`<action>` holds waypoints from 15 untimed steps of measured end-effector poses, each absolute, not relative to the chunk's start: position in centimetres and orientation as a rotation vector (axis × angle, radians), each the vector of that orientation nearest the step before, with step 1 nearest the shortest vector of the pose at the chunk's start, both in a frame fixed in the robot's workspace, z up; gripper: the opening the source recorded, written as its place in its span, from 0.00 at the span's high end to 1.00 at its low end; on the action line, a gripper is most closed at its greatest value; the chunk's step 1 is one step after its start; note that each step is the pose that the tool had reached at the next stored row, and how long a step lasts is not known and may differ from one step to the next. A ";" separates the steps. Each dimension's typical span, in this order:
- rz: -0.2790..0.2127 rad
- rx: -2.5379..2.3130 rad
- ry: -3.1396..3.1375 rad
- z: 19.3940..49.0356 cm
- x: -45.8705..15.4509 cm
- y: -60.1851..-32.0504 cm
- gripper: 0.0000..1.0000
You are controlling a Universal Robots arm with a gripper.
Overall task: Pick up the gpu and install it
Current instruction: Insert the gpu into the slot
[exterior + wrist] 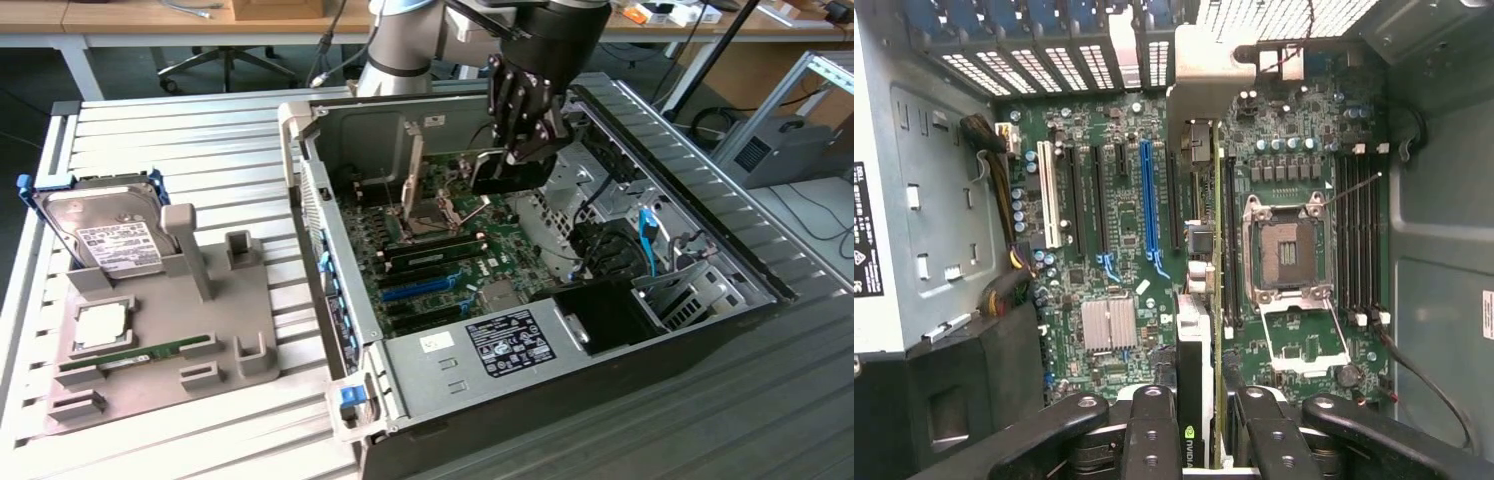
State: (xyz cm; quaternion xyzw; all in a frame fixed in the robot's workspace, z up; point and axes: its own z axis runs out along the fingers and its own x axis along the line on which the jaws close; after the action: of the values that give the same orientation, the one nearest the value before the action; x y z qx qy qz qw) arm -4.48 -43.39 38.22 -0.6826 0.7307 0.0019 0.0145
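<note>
In the exterior view the gripper point(523, 150) hangs in the upper centre of the frame, inside the open case point(360, 130), and it is closed on the gpu point(505, 175). The dark card hangs just below the fingertips, held above the motherboard point(441, 260) and not touching it. It sits near the CPU socket point(424, 215), a little to the right of it in the frame.

In the wrist view the gpu point(1194, 330) is seen edge-on, clamped between the black fingers point(1152, 430) of the gripper point(1204, 440). Its metal bracket reaches toward the slotted rear wall of the case. Beneath it, the card lines up between the blue slot point(1147, 200) and the CPU socket point(1289, 250).

At the left of the exterior frame, on the slatted desk point(174, 130), a grey holder point(200, 330) carries a hard drive point(114, 235) and a green memory stick point(134, 355), well apart from the gripper.
</note>
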 end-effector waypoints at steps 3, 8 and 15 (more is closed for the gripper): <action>0.006 -2.125 2.274 38.0 -4.6 -43.4 0.73; 0.006 -2.125 2.275 37.4 -4.7 -43.4 0.73; 0.006 -2.125 2.275 36.8 -4.8 -43.4 0.73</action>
State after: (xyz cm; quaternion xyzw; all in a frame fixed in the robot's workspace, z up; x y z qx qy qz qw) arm -4.79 -43.39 36.82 -0.6826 0.7307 0.0018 0.0144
